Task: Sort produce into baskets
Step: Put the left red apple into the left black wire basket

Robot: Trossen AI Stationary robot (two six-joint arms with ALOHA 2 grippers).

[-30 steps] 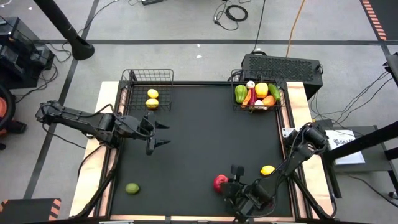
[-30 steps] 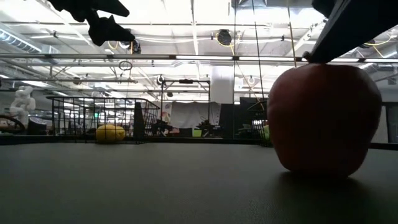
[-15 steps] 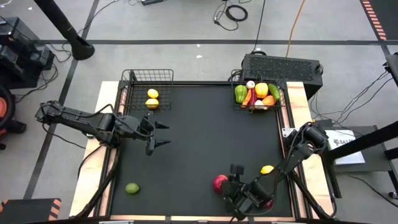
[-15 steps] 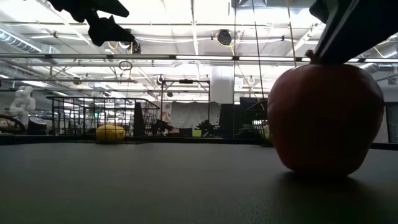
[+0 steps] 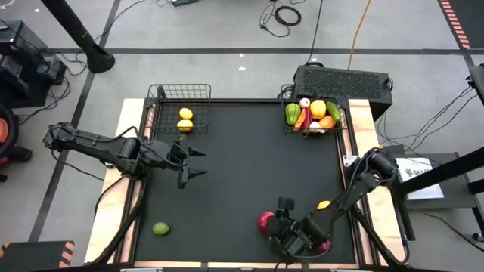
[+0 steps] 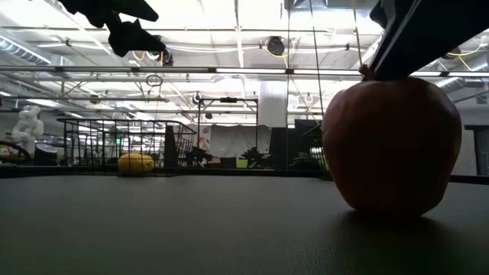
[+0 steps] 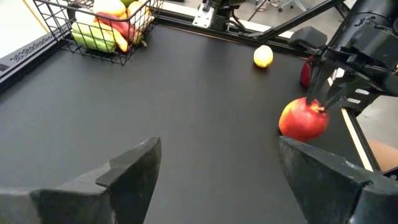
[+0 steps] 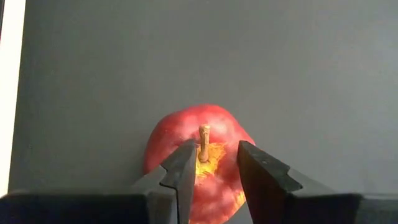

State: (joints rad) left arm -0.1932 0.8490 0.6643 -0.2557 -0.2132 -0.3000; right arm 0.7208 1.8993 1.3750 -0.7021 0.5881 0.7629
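A red apple (image 5: 265, 221) stands upright on the black table near its front edge, and also shows in the right wrist view (image 8: 186, 134) and the low view (image 6: 391, 145). My right gripper (image 8: 214, 152) is open and points down over it, with a finger on each side of the stem (image 8: 204, 142). My left gripper (image 5: 198, 163) is open and empty above the table's left middle. The left basket (image 5: 162, 94) holds two lemons (image 5: 185, 119). The right basket (image 5: 342, 113) holds several vegetables. My right gripper comes from above, pointing down, its two fingers (image 8: 183, 168) on either side of the stem at the apple's top. In the low view a finger meets the top beside the stem (image 6: 373, 74). The apple rests upright on the table.
A lemon (image 5: 324, 205) and a second red apple (image 5: 324, 245) lie by the right arm at the front right. A lime (image 5: 160, 228) lies at the front left. A black perforated box (image 5: 344, 79) stands behind the right basket.
My right gripper has edged toward the table's left over the apple. The apple has shifted a little the same way, still on the table.
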